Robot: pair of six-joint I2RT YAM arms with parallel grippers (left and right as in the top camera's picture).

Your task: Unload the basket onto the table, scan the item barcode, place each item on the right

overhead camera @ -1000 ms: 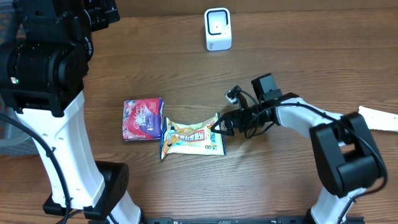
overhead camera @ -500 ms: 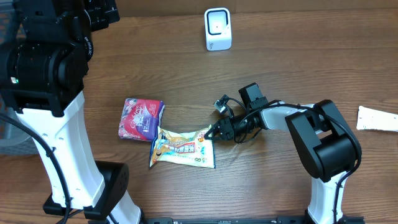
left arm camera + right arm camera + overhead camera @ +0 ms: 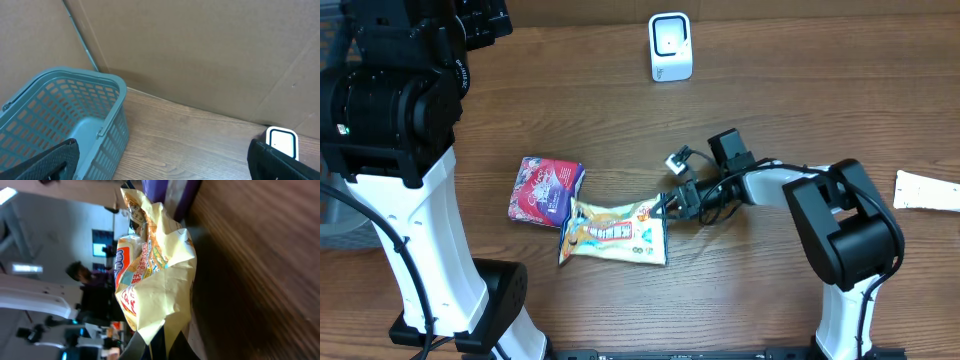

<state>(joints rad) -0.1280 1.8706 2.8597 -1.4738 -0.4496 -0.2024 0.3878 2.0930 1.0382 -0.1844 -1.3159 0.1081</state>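
A yellow snack bag (image 3: pixel 612 232) lies flat on the wooden table, left of centre. My right gripper (image 3: pixel 665 205) is low at the bag's right edge and shut on that edge. In the right wrist view the crumpled bag (image 3: pixel 155 275) fills the middle, and its corner is pinched between the closed fingers of that gripper (image 3: pixel 160 342). The white barcode scanner (image 3: pixel 670 47) stands at the back of the table. My left gripper (image 3: pixel 162 165) is open and empty, raised near the back left, with the scanner (image 3: pixel 281 141) at its right.
A purple packet (image 3: pixel 547 190) touches the snack bag's left end. A teal basket (image 3: pixel 65 115) stands on the table's left side, before a cardboard wall. A white flat piece (image 3: pixel 928 190) lies at the right edge.
My right gripper has gone from open to shut on the snack bag's right edge. The bag and the purple packet were pushed a little to the left. The left arm stayed still.
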